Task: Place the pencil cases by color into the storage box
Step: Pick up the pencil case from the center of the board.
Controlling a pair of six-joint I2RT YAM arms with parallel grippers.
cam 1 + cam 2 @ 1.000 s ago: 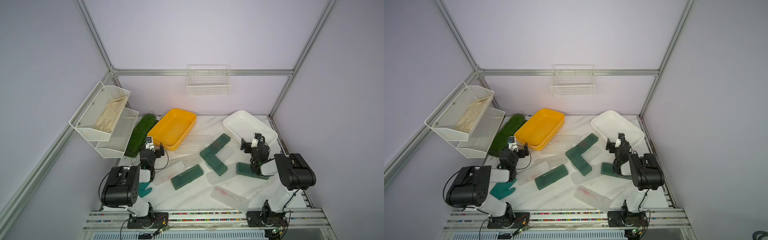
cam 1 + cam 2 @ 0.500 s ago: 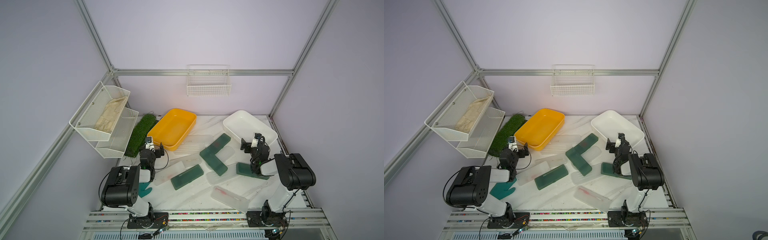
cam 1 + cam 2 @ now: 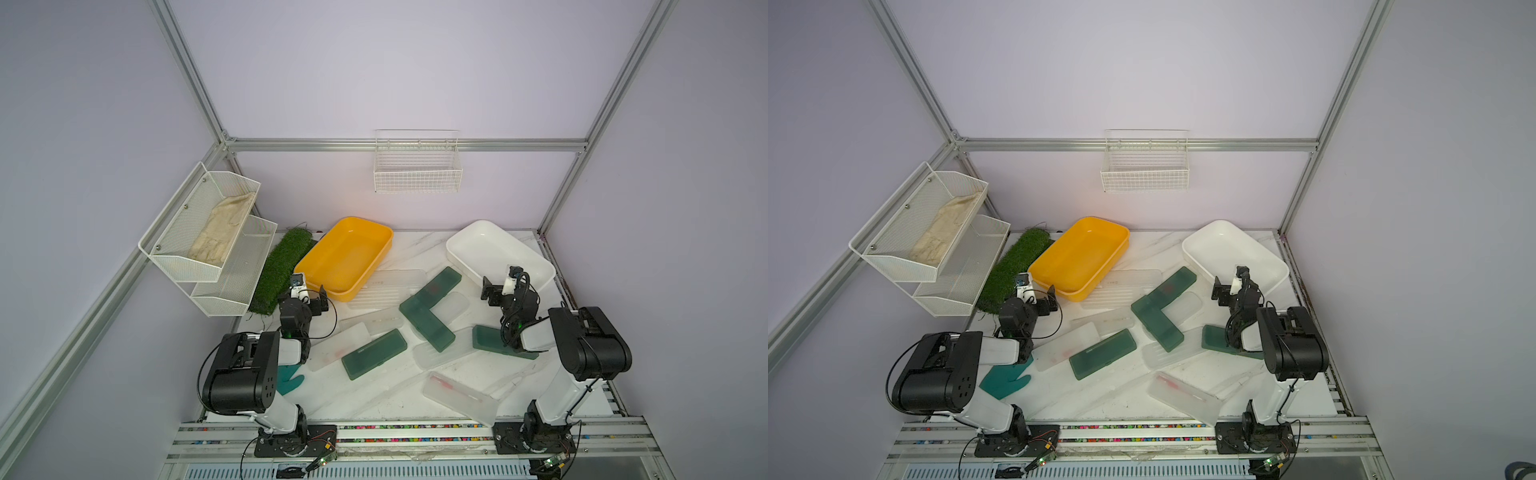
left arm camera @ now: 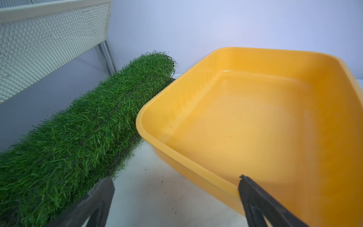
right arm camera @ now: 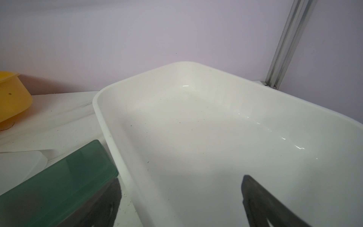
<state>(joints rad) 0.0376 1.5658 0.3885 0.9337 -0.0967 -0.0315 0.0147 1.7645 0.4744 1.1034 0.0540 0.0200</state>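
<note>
Both grippers spread, holding nothing; every case lies on the table.

In both top views I see four green cases (image 3: 428, 328) and the clear cases (image 3: 457, 397) scattered on the table (image 3: 1154, 249) in front of the yellow bin (image 3: 316, 266) and the white bin (image 3: 457, 249). The left gripper (image 3: 316, 297) sits near the yellow bin and the right gripper (image 3: 490, 291) near the white one. Left wrist: fingers (image 4: 98, 196) wide apart, with a grass roll (image 4: 78, 127) and the yellow bin ahead. Right wrist: fingers (image 5: 261, 200) wide apart at the white bin's wall, with a green case (image 5: 59, 186) just beside one of them.
</note>
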